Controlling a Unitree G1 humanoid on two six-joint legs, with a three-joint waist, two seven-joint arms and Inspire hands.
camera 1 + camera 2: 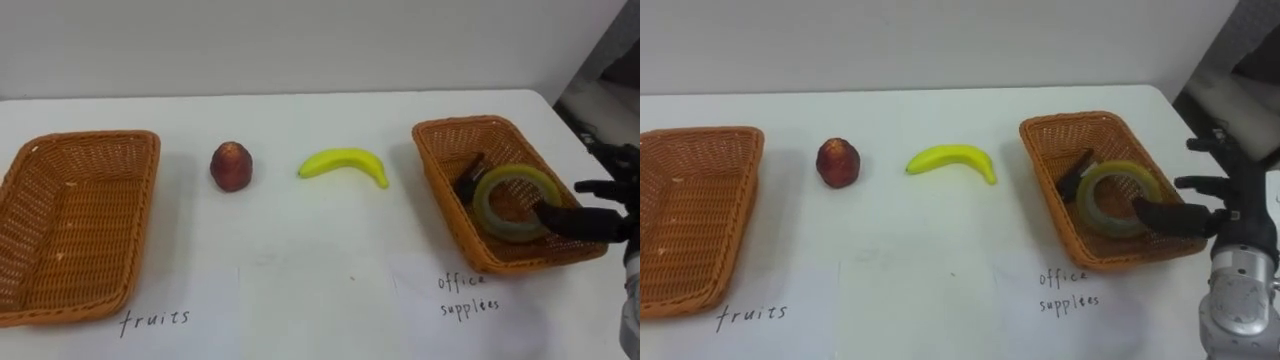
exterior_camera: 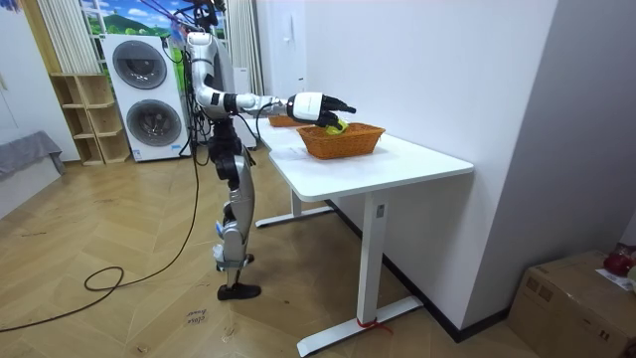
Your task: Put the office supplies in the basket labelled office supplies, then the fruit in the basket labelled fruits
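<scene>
Tape roll (image 1: 1090, 205) lies in the office basket (image 1: 1042, 185) at the desk's (image 1: 940, 250) right end. Right hand (image 1: 1238, 215) is spread open, one finger (image 1: 1160, 213) touching the roll. Risk: the finger snags the roll and drags it out.

White table (image 2: 397, 167) is standing against the white wall, on a herringbone wood floor (image 2: 119, 318). Stacked washing machines (image 2: 149, 99) are sitting at the far end, with a wooden cubby shelf (image 2: 84, 119) standing just beside them. Cardboard box (image 2: 576, 298) is resting on the floor at the room view's right.
</scene>
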